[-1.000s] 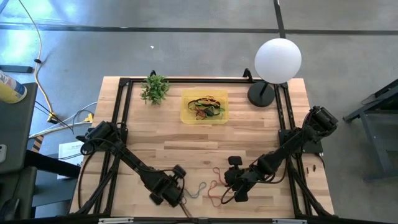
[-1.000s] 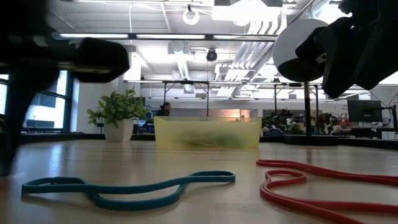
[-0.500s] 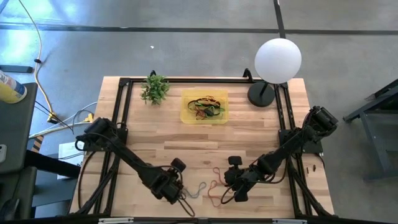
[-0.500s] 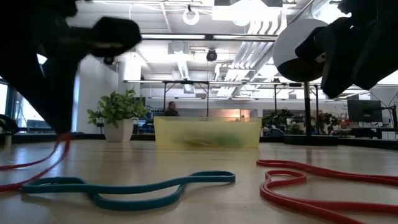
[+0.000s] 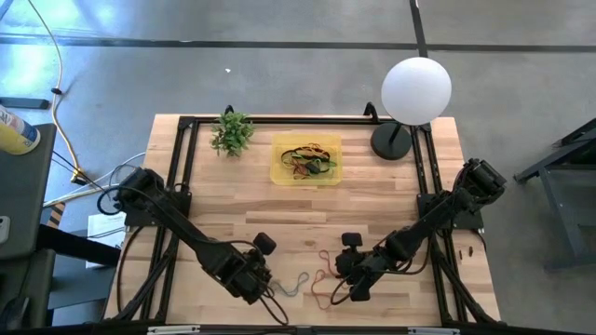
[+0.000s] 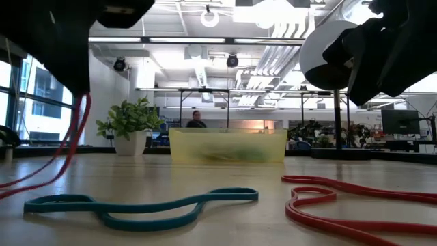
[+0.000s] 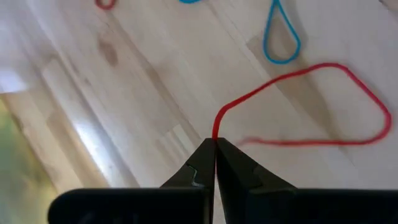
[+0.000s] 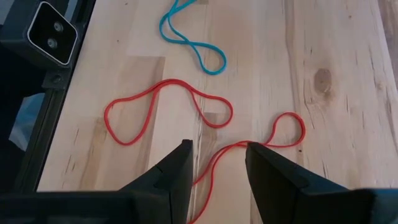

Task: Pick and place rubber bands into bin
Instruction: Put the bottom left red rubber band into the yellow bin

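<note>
Over at the left of the pale, grainy wooden table (image 5: 391,200), near the front edge, the left gripper (image 7: 214,144) has its dark fingers pinched tight on a thin red rubber band (image 7: 323,106). The band droops from the fingertips as a long, floppy loop, its far end trailing on the wood; in the low view it hangs in two strands slanting down toward the left edge (image 6: 65,154).

Just right of that, a teal band (image 6: 147,203) lies flat on the boards, a slim elastic squeezed into a wavy figure-eight, its long axis running roughly along the front edge.

Next, two more red bands rest near the front edge: one (image 8: 165,107) a wavy closed loop stretched sideways, the other (image 8: 261,140) a narrow loop whose round end points away from the right gripper. The right gripper (image 8: 217,165) hovers low right above that second band, its blunt dark fingers spread apart with nothing between them.

Toward the back edge, about mid-table, sits the bin (image 5: 277,160), a shallow translucent yellow tray with rounded corners, its long side parallel to the back edge. Inside is a tangled heap of bands (image 5: 307,158), black, green and red-orange among them. A small green plant (image 5: 232,132) stands to its left, and a lamp with a white globe (image 5: 416,88) on a black round base stands at the back right corner.
</note>
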